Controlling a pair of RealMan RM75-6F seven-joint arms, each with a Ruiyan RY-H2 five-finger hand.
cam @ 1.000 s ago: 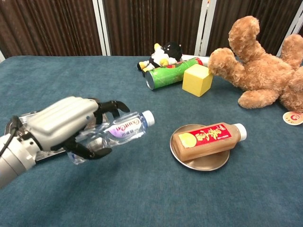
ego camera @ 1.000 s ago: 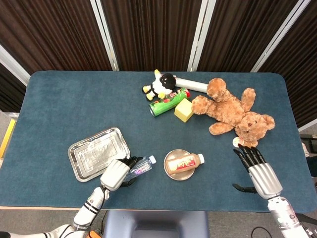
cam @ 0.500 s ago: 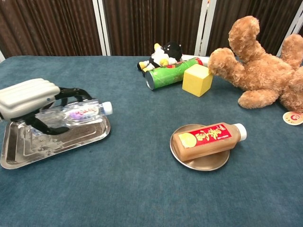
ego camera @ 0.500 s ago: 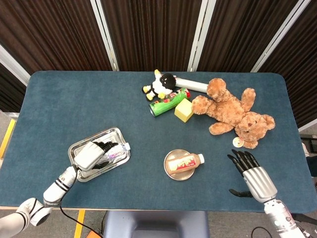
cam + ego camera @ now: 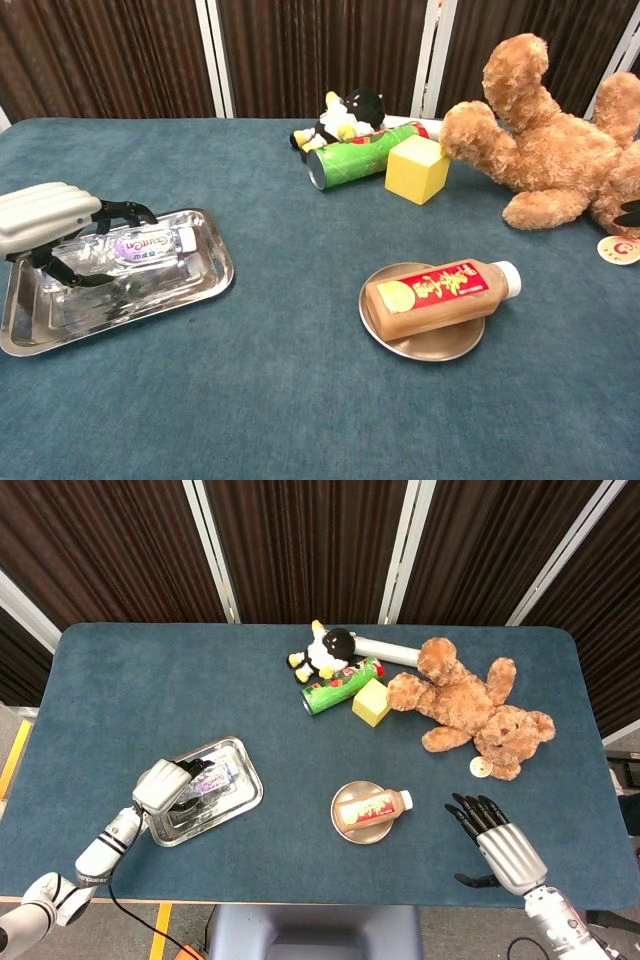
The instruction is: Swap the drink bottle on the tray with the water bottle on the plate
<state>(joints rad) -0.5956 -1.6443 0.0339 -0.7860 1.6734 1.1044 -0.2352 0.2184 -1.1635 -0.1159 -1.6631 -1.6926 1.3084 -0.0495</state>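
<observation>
- While its fingers open around a clear water bottle [image 5: 125, 252], the left hand [image 5: 165, 784] reaches over the metal tray [image 5: 232, 752] at the table's 8 o'clock corner, knuckles up, forearm trailing off toward the near edge.
- Lying on its side, the water bottle sits low in the tray, its white cap [image 5: 186, 238] pointing toward 3 o'clock; whether it rests on the tray floor cannot be told.
- At 5 o'clock the right hand [image 5: 495, 836] hovers palm down over the blue table [image 5: 150, 690], fingers spread and gripping nothing, thumb out to the side; the chest view catches only dark fingertips at the frame's right edge.
- A small round metal plate [image 5: 428, 345] near the table's centre front carries the drink bottle [image 5: 438, 293], laid flat with its red label up and white cap toward 3 o'clock.
- Toward 12 o'clock lie a green snack can [image 5: 342, 685], a yellow block [image 5: 371, 702], a black-and-white plush toy [image 5: 325, 653] and a brown teddy bear [image 5: 470, 707], well apart from the left hand.
</observation>
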